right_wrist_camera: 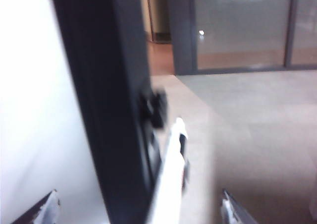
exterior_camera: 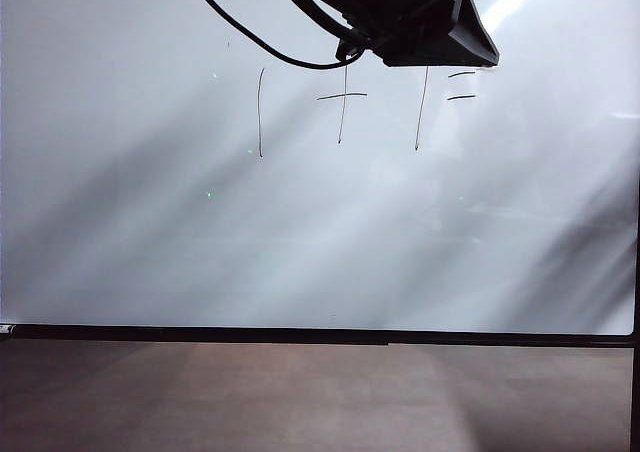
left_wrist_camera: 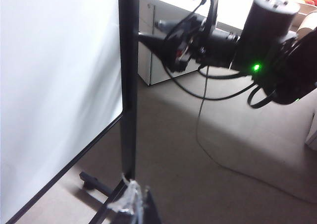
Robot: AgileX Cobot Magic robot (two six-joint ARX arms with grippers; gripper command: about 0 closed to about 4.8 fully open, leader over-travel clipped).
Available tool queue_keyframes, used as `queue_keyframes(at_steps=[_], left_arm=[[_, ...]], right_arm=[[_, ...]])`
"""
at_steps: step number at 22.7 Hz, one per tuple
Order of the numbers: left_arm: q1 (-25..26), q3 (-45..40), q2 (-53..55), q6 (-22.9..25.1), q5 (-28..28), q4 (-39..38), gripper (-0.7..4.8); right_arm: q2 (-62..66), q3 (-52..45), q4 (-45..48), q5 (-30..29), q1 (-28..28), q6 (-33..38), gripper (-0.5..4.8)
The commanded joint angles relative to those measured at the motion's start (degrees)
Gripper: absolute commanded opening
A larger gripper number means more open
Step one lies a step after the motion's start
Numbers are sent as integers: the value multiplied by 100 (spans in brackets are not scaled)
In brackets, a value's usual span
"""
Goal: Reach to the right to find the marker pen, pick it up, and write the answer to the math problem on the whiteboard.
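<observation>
We see whiteboard [exterior_camera: 150,252] filling exterior view, thin black edge along bottom. Math problem [exterior_camera: 350,107] in upper middle: stroke, cross, stroke, two dashes; space right of dashes blank. Left arm [exterior_camera: 400,12] dark at top centre, over top of writing. In right wrist view, right gripper [right_wrist_camera: 138,209] spread wide, fingertips [right_wrist_camera: 47,206] at both lower corners; marker pen [right_wrist_camera: 171,174] pale, blurred, between them, not gripped. Left gripper [left_wrist_camera: 133,204]: only sliver shows in left wrist view, it is shut on nothing.
</observation>
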Motion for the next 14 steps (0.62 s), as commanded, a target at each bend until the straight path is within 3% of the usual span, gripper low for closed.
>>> queue_keyframes(at_steps=[1, 4, 7, 14], left_arm=[[-7, 24, -31, 24, 11, 52, -4], [-7, 24, -31, 24, 11, 52, -4], [-7, 24, -31, 22, 9, 52, -5], [-7, 24, -31, 24, 11, 52, -5]], right_arm=[[168, 28, 232, 114, 22, -9, 408], [210, 31, 256, 118, 24, -17, 404], [210, 33, 291, 247, 31, -17, 358], [208, 35, 160, 212, 44, -15, 348]])
